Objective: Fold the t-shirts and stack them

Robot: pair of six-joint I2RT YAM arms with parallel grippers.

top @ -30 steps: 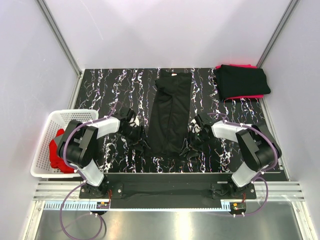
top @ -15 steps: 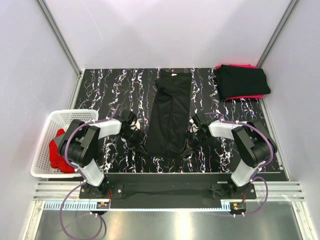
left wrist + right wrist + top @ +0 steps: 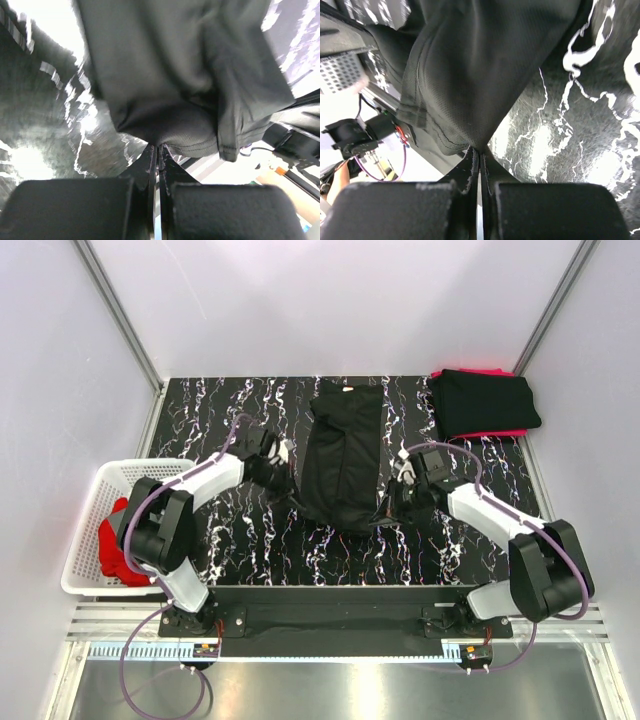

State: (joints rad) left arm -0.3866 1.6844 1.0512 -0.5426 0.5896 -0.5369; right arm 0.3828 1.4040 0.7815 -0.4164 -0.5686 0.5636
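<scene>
A black t-shirt (image 3: 343, 455), folded into a long strip, lies down the middle of the marbled table (image 3: 220, 420). Its near end is lifted and bunched. My left gripper (image 3: 283, 472) is shut on the strip's near left corner; the left wrist view shows black cloth (image 3: 175, 85) hanging from the closed fingertips (image 3: 159, 146). My right gripper (image 3: 400, 492) is shut on the near right corner, with the cloth (image 3: 480, 70) pinched at its tips (image 3: 480, 148). A folded stack, black t-shirt (image 3: 483, 402) over a red one (image 3: 505, 432), sits at the far right corner.
A white slatted basket (image 3: 90, 530) hangs off the table's left side with a red t-shirt (image 3: 112, 545) in it. The metal frame rail (image 3: 330, 615) runs along the near edge between the arm bases.
Both grippers closed on the near corners of the black strip. They then rose and moved away from the bases, carrying the near end up toward the middle of the table.
</scene>
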